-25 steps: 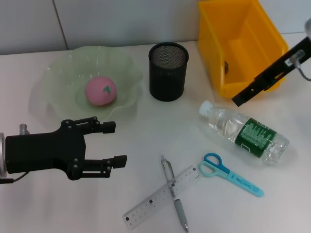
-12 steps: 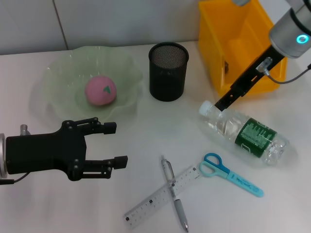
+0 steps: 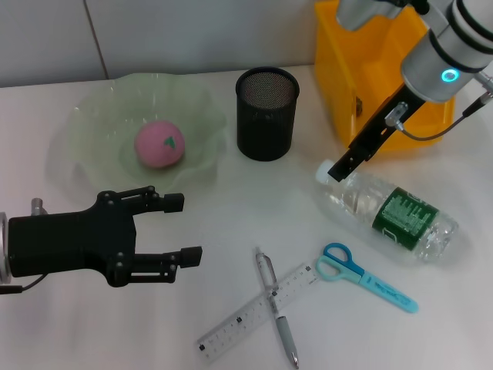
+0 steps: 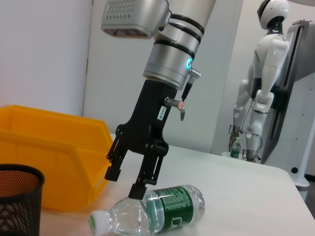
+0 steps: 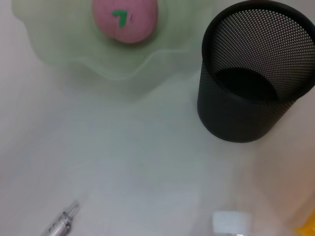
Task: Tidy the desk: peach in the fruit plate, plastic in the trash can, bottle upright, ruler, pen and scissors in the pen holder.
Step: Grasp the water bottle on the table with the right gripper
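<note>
The bottle (image 3: 389, 212) lies on its side on the desk (image 3: 231, 216), its white cap (image 3: 326, 168) pointing at the pen holder (image 3: 266, 113). My right gripper (image 3: 339, 171) hangs open just over the bottle's neck; the left wrist view shows the right gripper (image 4: 124, 182) with its fingers apart above the bottle (image 4: 162, 209). The peach (image 3: 159, 144) rests in the fruit plate (image 3: 92, 123). Near the front edge the pen (image 3: 276, 308) crosses the ruler (image 3: 246, 316), with the scissors (image 3: 362, 275) beside them. My left gripper (image 3: 182, 228) is open and empty at the front left. The plastic is out of view.
The yellow trash can (image 3: 377, 69) stands at the back right, right behind my right arm. The right wrist view looks down on the pen holder (image 5: 256, 73), the peach (image 5: 125, 19) and the bottle cap (image 5: 230, 222). A white humanoid robot (image 4: 268, 78) stands beyond the desk.
My right gripper has come down and to the left from the trash can's front to the bottle's cap end. The left arm has stayed still.
</note>
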`<state>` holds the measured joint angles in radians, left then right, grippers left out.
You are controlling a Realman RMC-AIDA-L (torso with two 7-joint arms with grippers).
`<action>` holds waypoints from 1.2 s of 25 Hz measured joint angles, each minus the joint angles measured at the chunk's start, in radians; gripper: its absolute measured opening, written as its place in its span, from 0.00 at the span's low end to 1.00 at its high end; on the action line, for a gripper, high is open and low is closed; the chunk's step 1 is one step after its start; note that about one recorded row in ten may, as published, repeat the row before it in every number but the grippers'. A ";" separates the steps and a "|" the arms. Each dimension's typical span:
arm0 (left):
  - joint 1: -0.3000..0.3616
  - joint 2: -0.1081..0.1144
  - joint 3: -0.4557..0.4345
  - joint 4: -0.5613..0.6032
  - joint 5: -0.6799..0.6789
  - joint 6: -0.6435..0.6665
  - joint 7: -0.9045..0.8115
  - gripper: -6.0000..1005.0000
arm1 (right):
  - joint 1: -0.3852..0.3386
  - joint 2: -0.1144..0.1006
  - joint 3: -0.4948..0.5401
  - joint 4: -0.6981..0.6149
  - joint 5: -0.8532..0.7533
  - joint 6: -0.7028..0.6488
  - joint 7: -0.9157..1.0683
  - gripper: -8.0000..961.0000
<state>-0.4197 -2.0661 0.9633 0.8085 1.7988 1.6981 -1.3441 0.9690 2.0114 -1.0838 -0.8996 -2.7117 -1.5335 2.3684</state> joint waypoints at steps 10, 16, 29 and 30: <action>0.000 0.001 0.000 -0.003 -0.001 0.000 0.005 0.83 | 0.005 0.016 -0.027 0.065 -0.002 0.085 -0.001 0.80; -0.001 0.001 0.000 -0.003 -0.001 0.000 0.005 0.83 | -0.005 0.035 -0.047 0.077 -0.012 0.134 -0.004 0.80; -0.001 0.001 0.002 -0.012 -0.001 0.000 0.007 0.83 | 0.002 0.045 -0.047 0.122 -0.018 0.193 -0.008 0.80; -0.001 0.001 0.002 -0.012 -0.001 0.000 0.007 0.83 | 0.002 0.045 -0.047 0.122 -0.018 0.193 -0.008 0.80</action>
<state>-0.4204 -2.0648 0.9649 0.7961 1.7978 1.6981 -1.3376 0.9710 2.0565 -1.1304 -0.7777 -2.7296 -1.3406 2.3607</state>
